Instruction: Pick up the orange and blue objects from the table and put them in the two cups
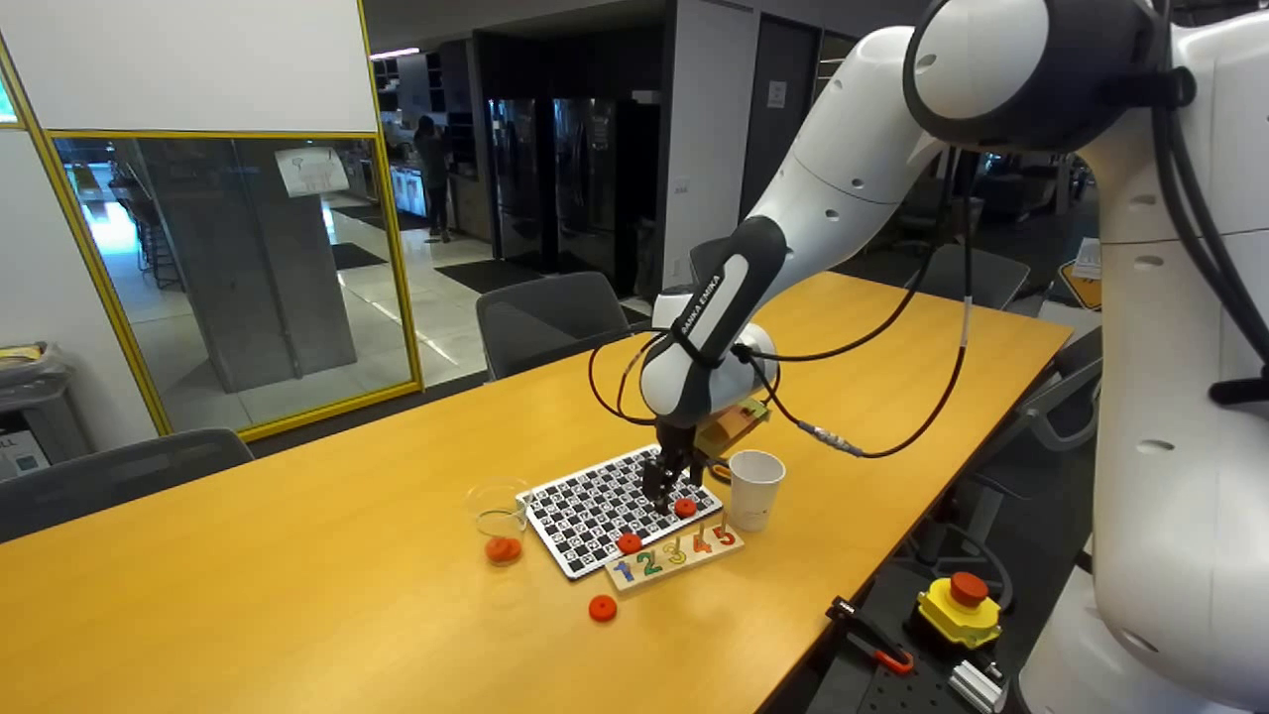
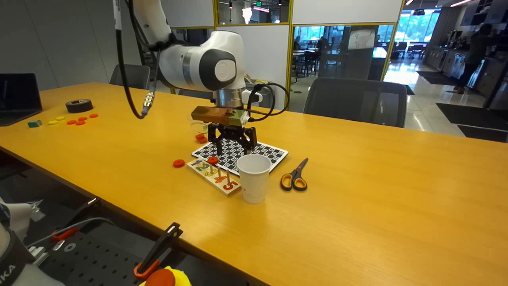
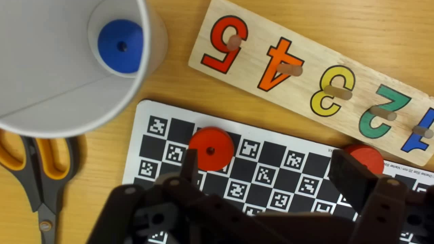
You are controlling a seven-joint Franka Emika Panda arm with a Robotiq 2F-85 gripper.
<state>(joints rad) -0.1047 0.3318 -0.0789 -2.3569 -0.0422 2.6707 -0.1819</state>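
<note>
The job looks partly done, with several pieces left. A blue disc (image 3: 113,47) lies at the bottom of the white cup (image 1: 755,504), off the right end of the checkered board (image 1: 595,501); no other blue piece shows. To the left, 2 orange discs (image 1: 503,551) sit at the base of the clear cup (image 1: 494,513), apparently inside, though its see-through wall leaves that unsure. At least 3 orange pieces seem left to place: the right-hand disc (image 3: 217,144) on the checkered board, the middle disc (image 1: 630,543) at its near edge beside the number board (image 3: 308,79), and the near disc (image 1: 603,608) on the table (image 1: 347,615). In an exterior view, orange rings (image 2: 80,122) lie far left with yellow rings (image 2: 52,122); I cannot tell whether the task counts them. The gripper (image 2: 233,153) hangs over the checkered board, jaws spread wide, holding nothing; the right-hand disc is probably its next pick.
</note>
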